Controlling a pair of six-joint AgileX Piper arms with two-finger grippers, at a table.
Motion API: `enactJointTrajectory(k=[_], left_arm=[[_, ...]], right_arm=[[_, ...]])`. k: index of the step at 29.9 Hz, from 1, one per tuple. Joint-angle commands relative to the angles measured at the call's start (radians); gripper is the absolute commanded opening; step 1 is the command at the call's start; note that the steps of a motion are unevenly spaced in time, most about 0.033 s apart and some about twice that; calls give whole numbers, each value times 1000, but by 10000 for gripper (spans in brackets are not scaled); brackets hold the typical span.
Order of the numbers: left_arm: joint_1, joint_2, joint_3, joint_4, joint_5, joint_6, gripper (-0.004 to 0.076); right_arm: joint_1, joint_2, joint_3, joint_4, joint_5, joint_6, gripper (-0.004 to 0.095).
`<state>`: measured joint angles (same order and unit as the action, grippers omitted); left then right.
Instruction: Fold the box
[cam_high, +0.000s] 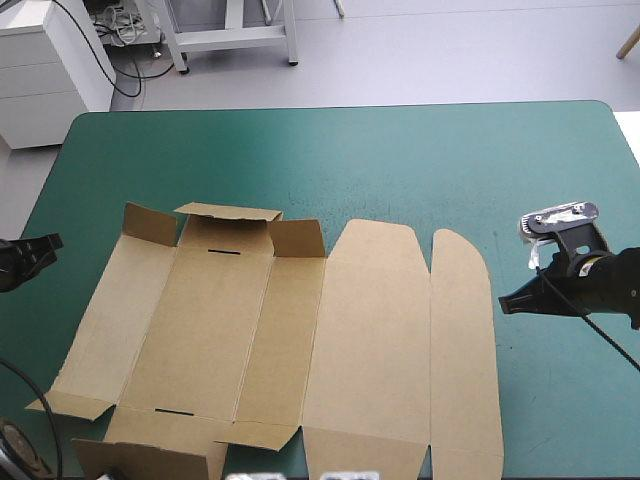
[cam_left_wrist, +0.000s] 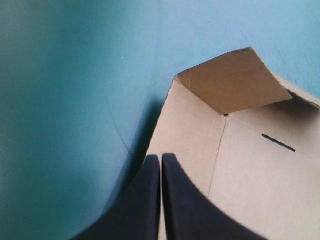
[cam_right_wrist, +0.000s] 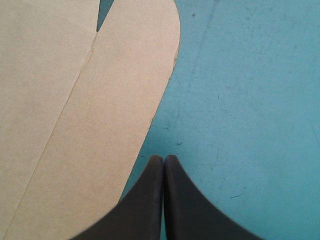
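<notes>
The brown box (cam_high: 280, 340) lies as a cut sheet spread over the near half of the teal-green table (cam_high: 400, 160), its small flaps at the far left slightly raised. My left gripper (cam_high: 45, 248) hovers at the sheet's left edge, shut and holding nothing. In the left wrist view its tip (cam_left_wrist: 161, 158) sits over the left wall panel of the box (cam_left_wrist: 240, 165), with a raised corner flap (cam_left_wrist: 232, 82) ahead. My right gripper (cam_high: 510, 300) is shut and hangs just right of the rounded lid flap (cam_high: 463, 350). In the right wrist view its tip (cam_right_wrist: 163, 159) is beside that flap (cam_right_wrist: 100, 125).
Bare teal-green cover (cam_high: 420, 160) spans the far half of the table and the strip to the right of the box. The near edge of the sheet reaches the table's front edge.
</notes>
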<state>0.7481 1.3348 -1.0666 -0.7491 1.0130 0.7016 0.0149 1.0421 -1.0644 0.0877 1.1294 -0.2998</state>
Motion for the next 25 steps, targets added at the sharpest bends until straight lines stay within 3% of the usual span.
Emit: enactJointTrajectory(k=[1, 10, 14, 18, 19, 21, 25], left_arm=[[15, -27, -32, -22, 30, 42, -8], [15, -27, -23, 93, 78, 71, 26], [15, -27, 2, 153, 101, 69, 238], [15, -27, 52, 157, 109, 40, 568], [15, -27, 61, 157, 109, 40, 610], [15, -27, 89, 159, 118, 37, 650], [15, -27, 144, 178, 112, 102, 634]], right_arm=[[-10, -18, -23, 13, -41, -9, -16], [-10, -18, -23, 13, -41, -23, -16], [-10, -18, -23, 13, -41, -25, -16], [-10, -18, -23, 13, -41, -44, -16], [-10, -18, -23, 15, -41, -46, -16], [-10, -18, -23, 14, -41, -46, -16], [-10, -18, -23, 15, -41, -47, -16]])
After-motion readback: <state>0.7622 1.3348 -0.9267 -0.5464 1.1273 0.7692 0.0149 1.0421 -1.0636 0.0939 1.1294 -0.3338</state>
